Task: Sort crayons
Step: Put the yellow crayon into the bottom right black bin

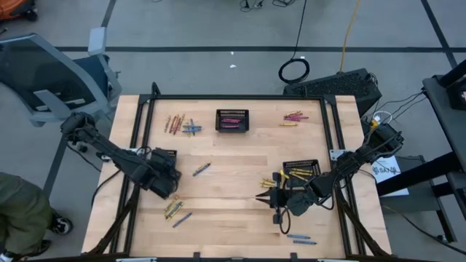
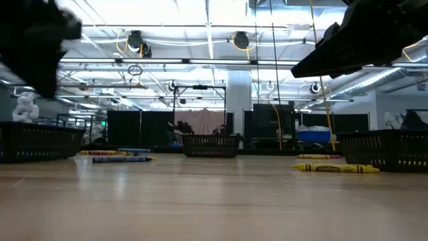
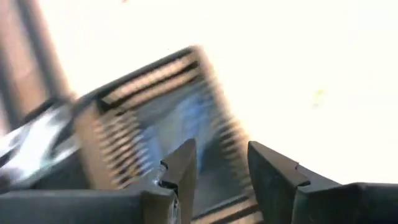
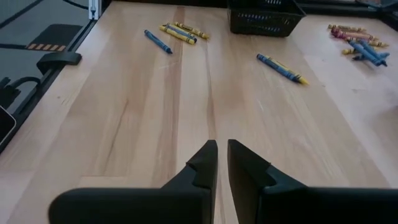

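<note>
Crayons lie loose on the wooden table: a mixed bunch (image 1: 178,125) at the far left, pink and yellow ones (image 1: 295,116) at the far right, one blue-and-yellow crayon (image 1: 202,169) mid-table, a few (image 1: 175,211) near left, and blue ones (image 1: 300,238) near right. My left gripper (image 1: 166,182) hovers open just above the left black basket (image 3: 155,118), which holds blurred blue sticks; nothing is between its fingers (image 3: 180,168). My right gripper (image 1: 261,198) hangs shut and empty over bare wood (image 4: 222,149), beside the right basket (image 1: 301,169).
A third black basket (image 1: 231,121) with pink crayons stands at the far middle. The right basket holds yellow crayons, and a few more yellow ones (image 2: 331,168) lie just outside it. Black frame rails (image 1: 138,131) run along the table's sides. Bare wood lies mid-table.
</note>
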Action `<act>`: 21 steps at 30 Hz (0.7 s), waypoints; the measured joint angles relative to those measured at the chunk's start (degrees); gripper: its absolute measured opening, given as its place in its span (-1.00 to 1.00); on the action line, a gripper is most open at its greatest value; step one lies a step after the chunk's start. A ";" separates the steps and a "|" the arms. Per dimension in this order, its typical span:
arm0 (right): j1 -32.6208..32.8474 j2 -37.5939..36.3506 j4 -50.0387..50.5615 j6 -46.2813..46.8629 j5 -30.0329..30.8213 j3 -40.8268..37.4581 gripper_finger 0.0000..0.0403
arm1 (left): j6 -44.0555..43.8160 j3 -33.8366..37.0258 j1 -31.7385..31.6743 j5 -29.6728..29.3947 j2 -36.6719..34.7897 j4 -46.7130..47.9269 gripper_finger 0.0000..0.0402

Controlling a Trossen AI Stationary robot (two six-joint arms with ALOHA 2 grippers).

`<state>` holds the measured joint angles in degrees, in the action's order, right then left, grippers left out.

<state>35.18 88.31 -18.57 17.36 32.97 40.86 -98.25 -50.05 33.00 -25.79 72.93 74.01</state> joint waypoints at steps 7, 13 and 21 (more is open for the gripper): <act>0.74 0.00 0.47 2.03 0.00 0.00 -0.89 | 18.79 -0.91 7.52 -28.55 0.47 -28.16 -0.32; 0.74 0.00 0.00 2.83 0.02 -0.02 -0.89 | 53.86 -0.93 10.08 -39.19 5.07 -61.20 -0.32; 0.72 0.00 -0.06 4.29 0.02 -0.02 -0.89 | 77.56 -0.93 8.76 -38.66 15.38 -87.02 -0.32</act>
<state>35.90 88.31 -18.64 21.65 32.99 40.84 -20.69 -50.98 41.76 -64.45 88.31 -13.02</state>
